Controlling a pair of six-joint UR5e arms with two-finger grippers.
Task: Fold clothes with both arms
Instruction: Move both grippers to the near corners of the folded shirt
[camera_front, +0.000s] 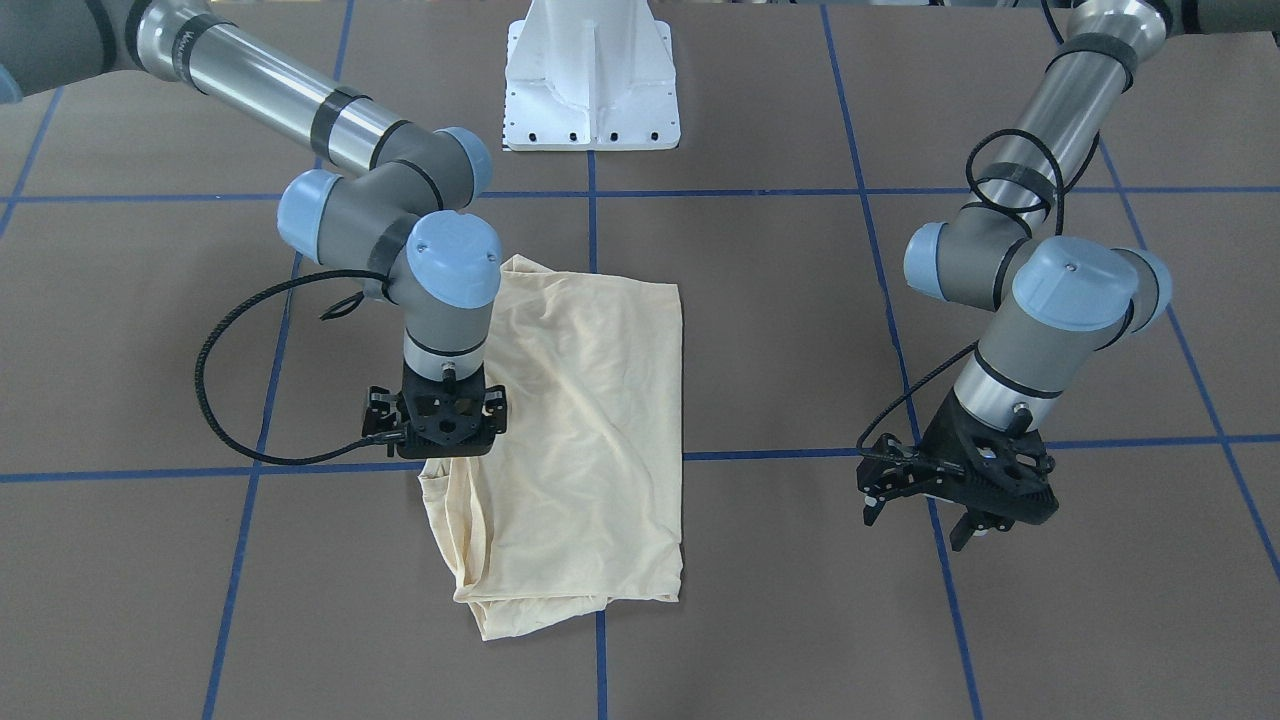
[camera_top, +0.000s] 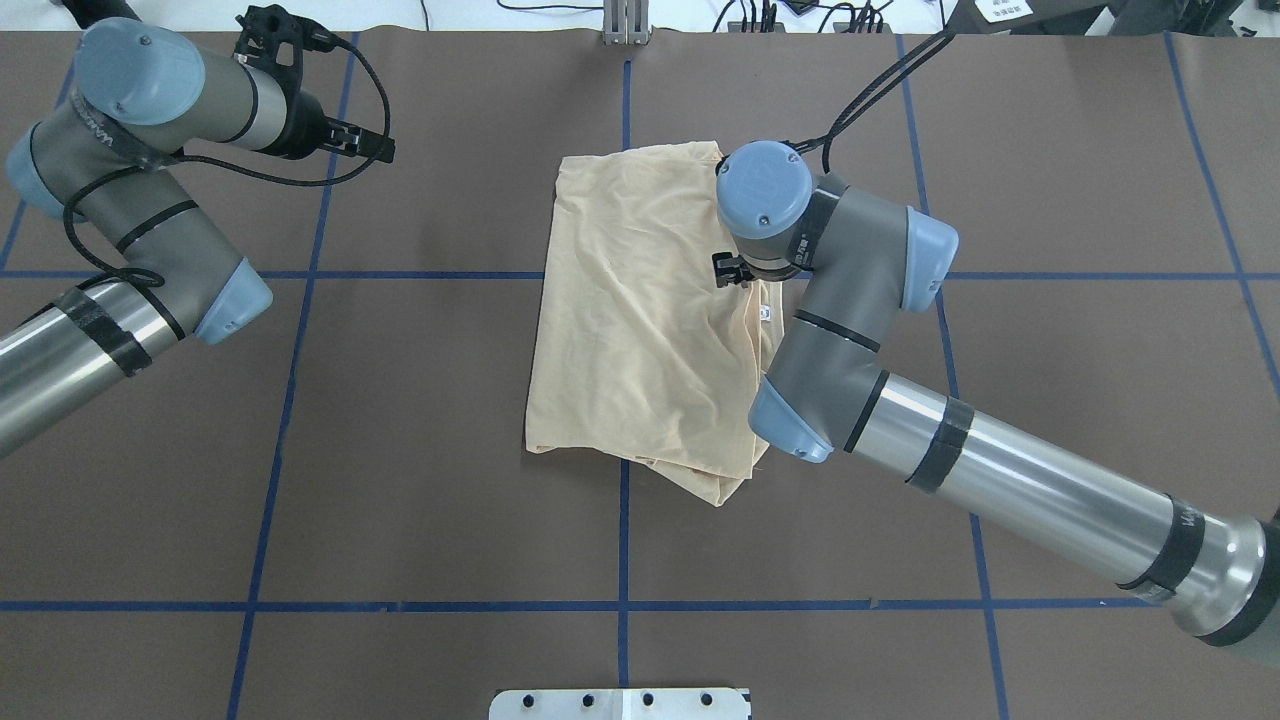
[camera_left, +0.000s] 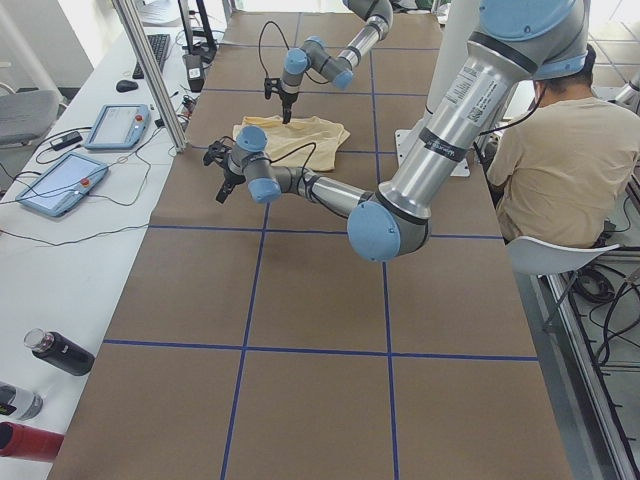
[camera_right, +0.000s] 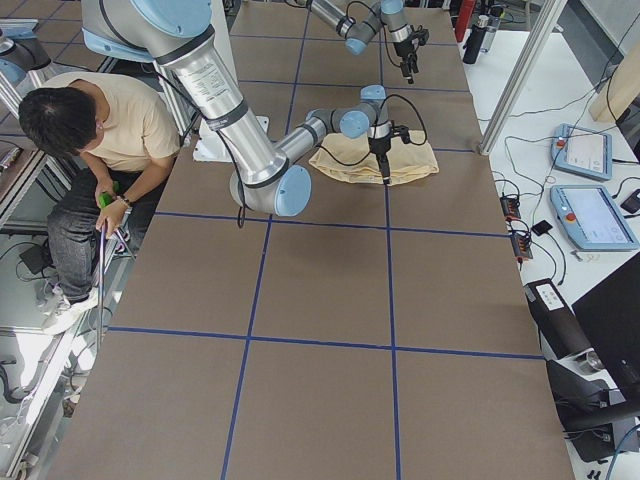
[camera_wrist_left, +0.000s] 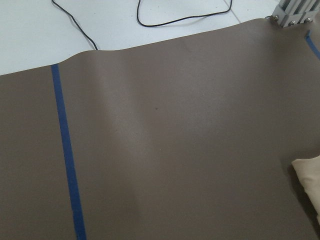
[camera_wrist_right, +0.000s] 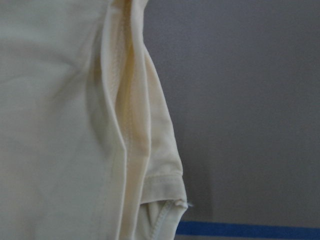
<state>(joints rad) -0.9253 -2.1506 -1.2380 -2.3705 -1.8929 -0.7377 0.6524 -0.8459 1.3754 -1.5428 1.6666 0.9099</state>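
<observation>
Jaws of right gripper (camera_front: 448, 440) pointing straight down, opening not discernible, at the right-hand long edge of the T-shirt (camera_front: 590, 420), folded mid-worktop (camera_front: 150, 560), long axis near-to-far; jaws of left gripper (camera_front: 925, 515) parted, empty, well apart to its left.

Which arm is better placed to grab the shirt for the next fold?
Right, probably. The right gripper points down over the edge of the shirt; the left gripper hangs open above bare table, well clear of it.
</observation>
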